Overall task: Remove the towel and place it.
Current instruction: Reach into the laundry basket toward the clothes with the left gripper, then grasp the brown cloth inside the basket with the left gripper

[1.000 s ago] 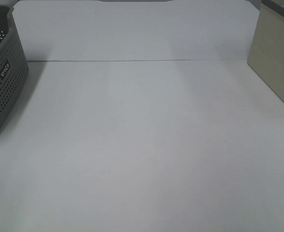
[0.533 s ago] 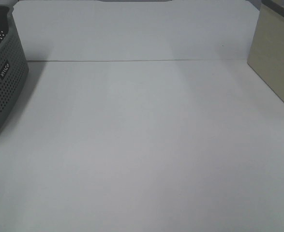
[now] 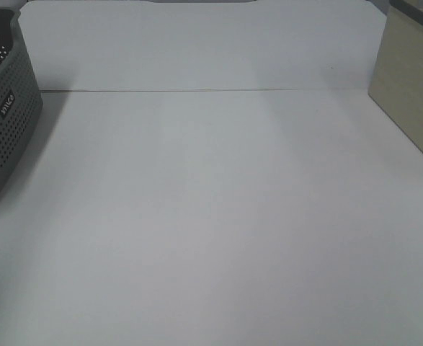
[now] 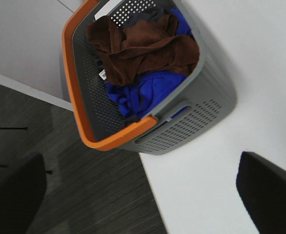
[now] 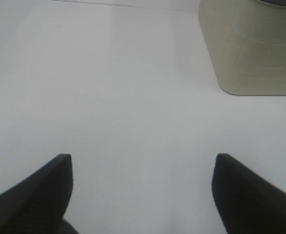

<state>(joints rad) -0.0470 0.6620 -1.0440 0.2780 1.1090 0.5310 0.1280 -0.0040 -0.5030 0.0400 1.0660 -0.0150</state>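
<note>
The towel (image 4: 147, 46) is a crumpled reddish-brown cloth lying on top of blue fabric (image 4: 143, 92) inside a grey perforated basket (image 4: 196, 122) with an orange rim. My left gripper (image 4: 143, 195) hovers well above the basket, open, its dark fingertips (image 4: 269, 195) wide apart and empty. My right gripper (image 5: 142, 195) is open over bare white table, holding nothing. In the exterior high view only the basket's side (image 3: 6, 122) shows at the left edge; neither gripper nor the towel appears there.
A beige box-like container (image 3: 409, 94) stands at the right of the white table (image 3: 211, 216), also seen as a beige container (image 5: 250, 48) ahead of the right gripper. The basket sits at the table's edge, with dark floor (image 4: 84, 195) beside it.
</note>
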